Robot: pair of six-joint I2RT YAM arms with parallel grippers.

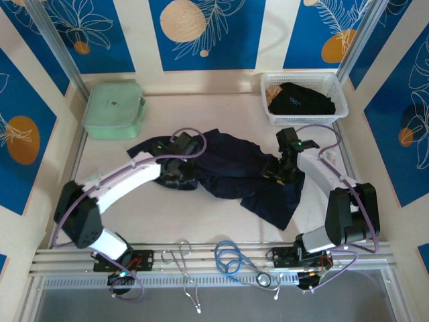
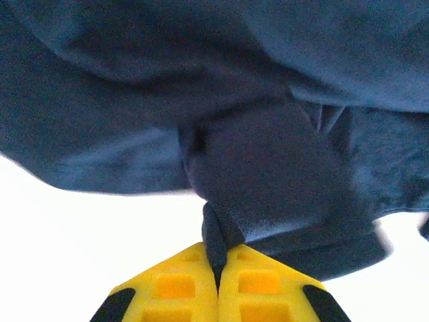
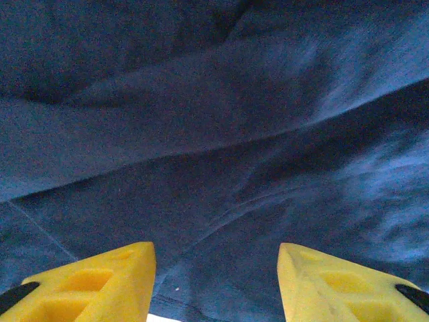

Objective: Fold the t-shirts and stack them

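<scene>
While the navy t-shirt lies crumpled mid-table, the left gripper is closed tight, pinching a fold at the shirt's left edge. The right gripper stands with its jaws apart over the cloth's right side, gripping nothing. Another dark t-shirt sits in the white basket.

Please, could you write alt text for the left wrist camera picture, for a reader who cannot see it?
The left gripper, with yellow plastic fingers, is shut on a fold of a soft dark navy fabric t-shirt. The creased cloth spreads across the upper part of the picture, and the pale table lies beneath it.
</scene>
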